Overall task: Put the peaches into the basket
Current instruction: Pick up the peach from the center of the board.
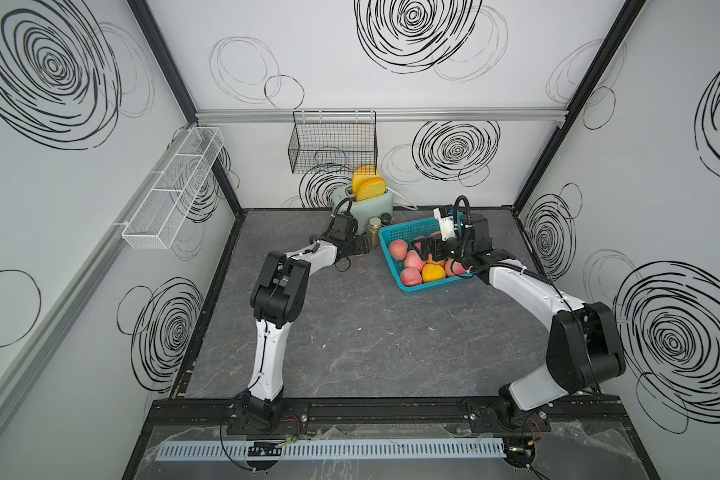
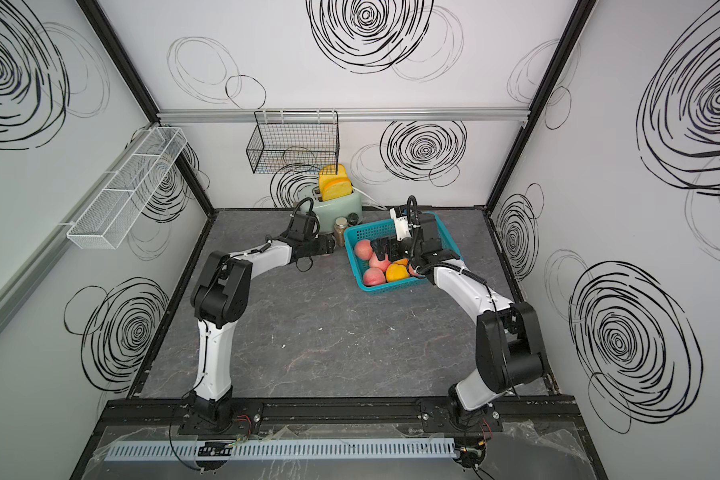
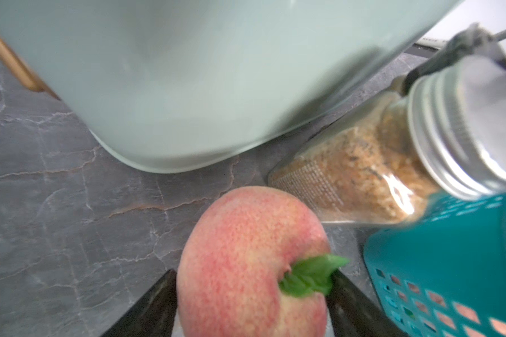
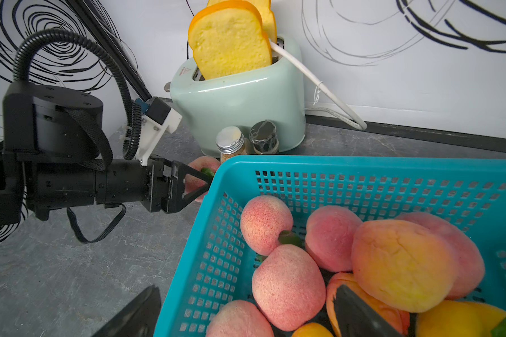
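Pinching the peach (image 3: 246, 262) in left gripper (image 4: 200, 182) near desk's far edge, beside basket (image 4: 362, 166), right gripper (image 1: 429, 249) jaws spread: lifting could topple the adjacent spice jar (image 3: 354, 181) or snag the rim.

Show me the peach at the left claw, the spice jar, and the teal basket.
peach (image 3: 246, 248): left wrist view, pink skin beside its leaf.
spice jar (image 3: 354, 181): left wrist view, glass body.
teal basket (image 4: 362, 164): right wrist view, far rim.
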